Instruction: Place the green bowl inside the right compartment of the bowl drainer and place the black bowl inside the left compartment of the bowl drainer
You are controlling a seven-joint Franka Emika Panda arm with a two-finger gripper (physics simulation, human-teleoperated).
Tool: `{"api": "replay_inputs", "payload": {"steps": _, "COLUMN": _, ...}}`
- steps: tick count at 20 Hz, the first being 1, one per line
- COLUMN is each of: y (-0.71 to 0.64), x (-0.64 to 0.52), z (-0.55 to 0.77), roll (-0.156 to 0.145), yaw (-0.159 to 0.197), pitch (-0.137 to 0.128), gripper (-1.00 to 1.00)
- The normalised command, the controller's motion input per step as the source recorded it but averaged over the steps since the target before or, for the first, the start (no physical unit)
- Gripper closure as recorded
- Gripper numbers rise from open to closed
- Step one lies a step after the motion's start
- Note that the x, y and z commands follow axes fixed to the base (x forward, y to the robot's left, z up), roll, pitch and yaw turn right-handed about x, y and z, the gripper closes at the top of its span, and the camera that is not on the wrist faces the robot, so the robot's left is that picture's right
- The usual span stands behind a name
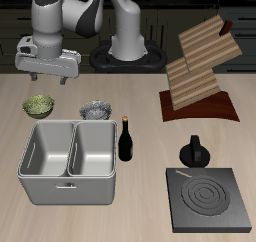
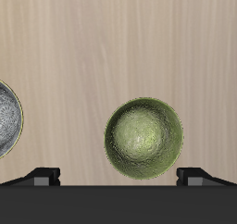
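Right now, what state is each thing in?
green bowl: upright, empty, on the table behind the drainer
black bowl: upright, empty, beside the green bowl
bowl drainer: both compartments empty
tool: open, above the green bowl, holding nothing
bottle: upright beside the drainer

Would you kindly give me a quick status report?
Gripper open, empty, above the green bowl. Black bowl beside it on the table. Bowl drainer empty. Nothing in the way.

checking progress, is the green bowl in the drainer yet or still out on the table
Out. The green bowl sits upright on the table behind the bowl drainer, whose two wells are empty.
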Motion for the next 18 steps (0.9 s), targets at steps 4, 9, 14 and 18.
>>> {"api": "replay_inputs", "payload": {"steps": 4, "y": -0.04, "x": 0.00, "z": -0.23, "roll": -0.027, "yaw": -0.007, "pitch": 0.007, "gripper": -1.00}}
{"api": "replay_inputs", "payload": {"steps": 9, "y": -0.01, "x": -0.04, "z": -0.27, "roll": -0.004, "yaw": -0.027, "pitch": 0.030, "gripper": -1.00}}
{"api": "replay_inputs", "payload": {"steps": 14, "y": -0.04, "x": 0.02, "z": -0.37, "roll": -0.012, "yaw": -0.038, "pitch": 0.053, "gripper": -1.00}}
{"api": "replay_inputs", "payload": {"steps": 18, "y": 0.14, "x": 0.04, "z": -0.19, "roll": 0.008, "yaw": -0.008, "pitch": 0.012, "gripper": -1.00}}
